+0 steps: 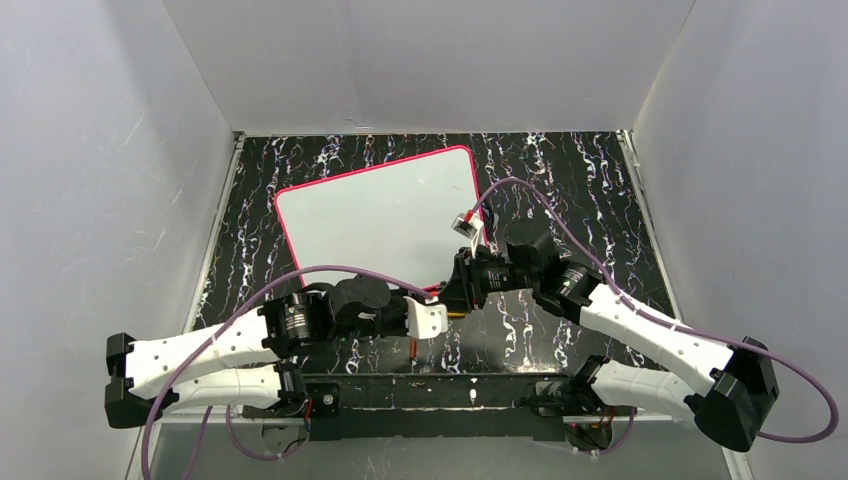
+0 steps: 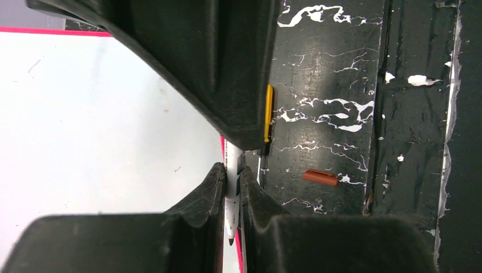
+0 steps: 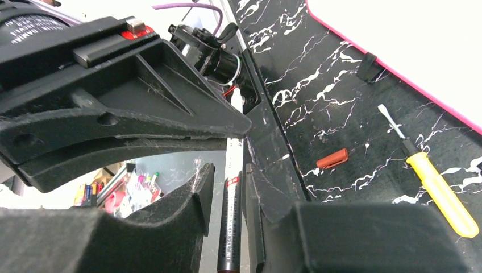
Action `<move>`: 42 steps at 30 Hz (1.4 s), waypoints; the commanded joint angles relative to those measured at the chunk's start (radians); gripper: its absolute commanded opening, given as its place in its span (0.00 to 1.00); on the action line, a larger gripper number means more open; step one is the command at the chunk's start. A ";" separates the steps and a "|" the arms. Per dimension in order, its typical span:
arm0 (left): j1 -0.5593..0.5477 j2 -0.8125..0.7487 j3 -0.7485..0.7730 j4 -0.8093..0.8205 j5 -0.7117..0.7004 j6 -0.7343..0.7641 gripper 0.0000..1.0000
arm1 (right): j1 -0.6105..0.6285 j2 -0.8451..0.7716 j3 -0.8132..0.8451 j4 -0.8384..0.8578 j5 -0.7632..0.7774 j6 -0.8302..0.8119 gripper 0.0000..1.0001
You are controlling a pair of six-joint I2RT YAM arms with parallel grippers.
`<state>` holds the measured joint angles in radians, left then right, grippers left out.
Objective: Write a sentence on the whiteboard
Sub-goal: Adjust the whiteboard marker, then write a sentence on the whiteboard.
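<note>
Black marbled tabletop (image 1: 560,170) carried the whiteboard (image 1: 380,215), lying flat and skewed at its far left. Off the board's near right corner, the left tool (image 2: 233,187) clamped a marker (image 2: 232,162). The right tool (image 3: 228,170) flanked its barrel, grip impossible to tell. A yellow-handled screwdriver (image 3: 435,190) and a red-brown cap (image 3: 332,158) lay nearby.

There's the whiteboard (image 1: 380,215) flat on the tabletop (image 1: 580,190), beyond the left tool (image 2: 233,173) and right tool (image 3: 228,170). The marker (image 3: 230,239) bridges them at its near edge, with the cap (image 2: 319,177) and screwdriver (image 3: 432,182) below.
</note>
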<state>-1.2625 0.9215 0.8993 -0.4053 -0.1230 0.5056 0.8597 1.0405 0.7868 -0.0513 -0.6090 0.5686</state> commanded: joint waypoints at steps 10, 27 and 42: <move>0.005 0.005 0.057 -0.026 0.020 0.034 0.00 | 0.007 -0.006 0.015 -0.014 -0.038 -0.022 0.36; 0.005 0.005 0.052 -0.040 0.032 0.045 0.00 | 0.007 -0.020 0.011 0.010 -0.044 -0.015 0.13; 0.340 0.000 0.276 0.014 0.259 -0.431 0.92 | 0.007 -0.066 0.032 -0.067 0.358 -0.187 0.01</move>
<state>-1.0351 0.9279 1.0740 -0.3931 0.0097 0.2623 0.8600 0.9703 0.7872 -0.0906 -0.4137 0.4793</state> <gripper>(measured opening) 0.907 0.189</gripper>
